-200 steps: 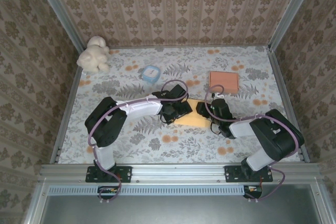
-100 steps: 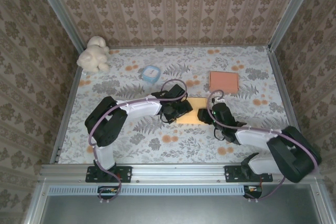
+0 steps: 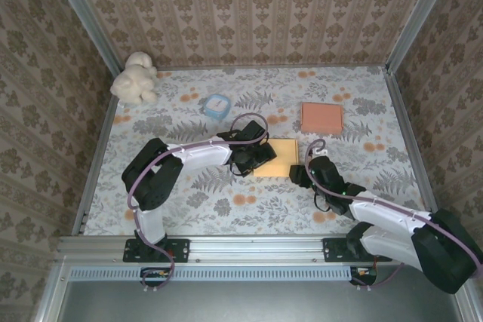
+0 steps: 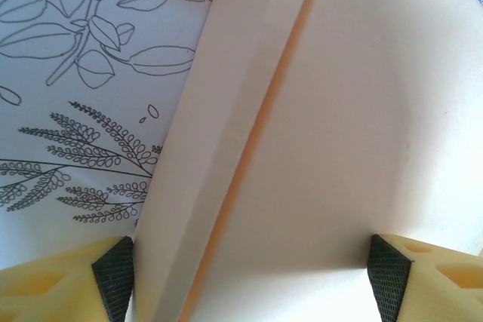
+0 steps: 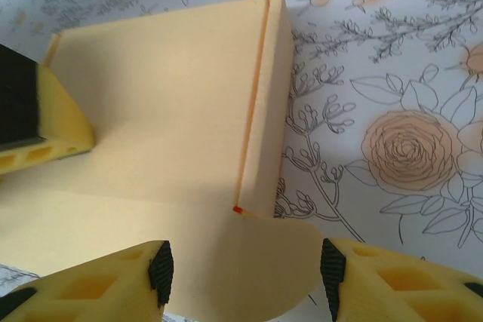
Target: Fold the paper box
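Flat yellow paper box [image 3: 276, 157] lies mid-table on floral cloth [image 3: 189, 203]. Left gripper [image 4: 249, 288], jaws part shut, grips its left panel; right gripper [image 5: 245, 271], jaws parted, brackets the rounded flap [image 5: 266, 250] without clamping

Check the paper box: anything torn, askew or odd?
Nothing looks damaged or spilled. The paper box lies flat. One rounded flap juts out unfolded at its near right corner, inside the open right claw, which is what you would expect mid-fold.
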